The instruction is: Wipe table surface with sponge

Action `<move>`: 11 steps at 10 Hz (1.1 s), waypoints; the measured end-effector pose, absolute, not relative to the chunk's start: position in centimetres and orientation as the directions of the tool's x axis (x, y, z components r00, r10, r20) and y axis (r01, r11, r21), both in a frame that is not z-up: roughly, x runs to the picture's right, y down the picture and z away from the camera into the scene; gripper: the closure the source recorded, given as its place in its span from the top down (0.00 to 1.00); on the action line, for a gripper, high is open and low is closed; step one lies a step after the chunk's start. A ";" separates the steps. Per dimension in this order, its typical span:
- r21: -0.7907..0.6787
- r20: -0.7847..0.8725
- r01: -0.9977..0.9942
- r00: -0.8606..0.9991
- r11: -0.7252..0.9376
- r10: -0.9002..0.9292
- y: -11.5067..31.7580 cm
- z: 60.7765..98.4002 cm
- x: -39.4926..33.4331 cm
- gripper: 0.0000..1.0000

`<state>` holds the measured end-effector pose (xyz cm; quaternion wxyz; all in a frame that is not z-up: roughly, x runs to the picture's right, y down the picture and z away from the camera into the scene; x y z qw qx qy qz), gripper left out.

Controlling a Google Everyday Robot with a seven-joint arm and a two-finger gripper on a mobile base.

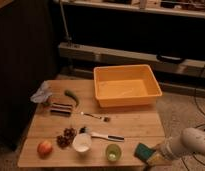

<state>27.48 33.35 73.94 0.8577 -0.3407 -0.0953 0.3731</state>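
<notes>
My gripper (157, 156) is sitting at the near right corner of the table surface (131, 125), and my arm is running off the right edge. The sponge (144, 151) is partly hiding behind my gripper, its lower part covered.

**Sponge at the near right corner of the desk**

The light wooden desk (131, 125) carries many things. The orange tub (127, 85) stands at the far right side. At the near right corner is the sponge (144, 151), teal on top and yellow below, held in the claw (157, 154) of the white arm (193, 142), at the desk's edge. Left of the sponge stand a small green cup (113, 152) and a white cup (82, 142). Farther left are dark grapes (66, 137) and an apple (44, 148). A fork (95, 116) lies in the middle.
</notes>
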 end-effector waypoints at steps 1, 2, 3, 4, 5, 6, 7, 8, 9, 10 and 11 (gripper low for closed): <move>-0.640 -0.104 -0.596 0.692 0.485 0.714 33.1 74.0 28.6 0.00; -0.623 -0.112 -0.612 0.685 0.486 0.720 32.5 74.2 29.7 0.00; -0.613 -0.116 -0.624 0.679 0.485 0.725 31.8 74.4 30.4 0.00; -0.600 -0.117 -0.634 0.673 0.488 0.730 30.9 74.8 30.9 0.00; -0.588 -0.116 -0.642 0.668 0.491 0.735 30.1 75.1 31.2 0.00; -0.578 -0.115 -0.651 0.663 0.492 0.740 29.3 75.5 31.5 0.00; -0.572 -0.115 -0.656 0.658 0.492 0.744 28.7 75.8 31.8 0.00; -0.568 -0.114 -0.665 0.646 0.484 0.755 27.9 76.5 32.0 0.00; -0.572 -0.113 -0.671 0.634 0.472 0.765 27.5 77.2 32.0 0.00; -0.574 -0.109 -0.677 0.620 0.460 0.777 27.2 77.6 32.1 0.00; -0.582 -0.100 -0.679 0.605 0.446 0.790 27.0 77.9 32.2 0.00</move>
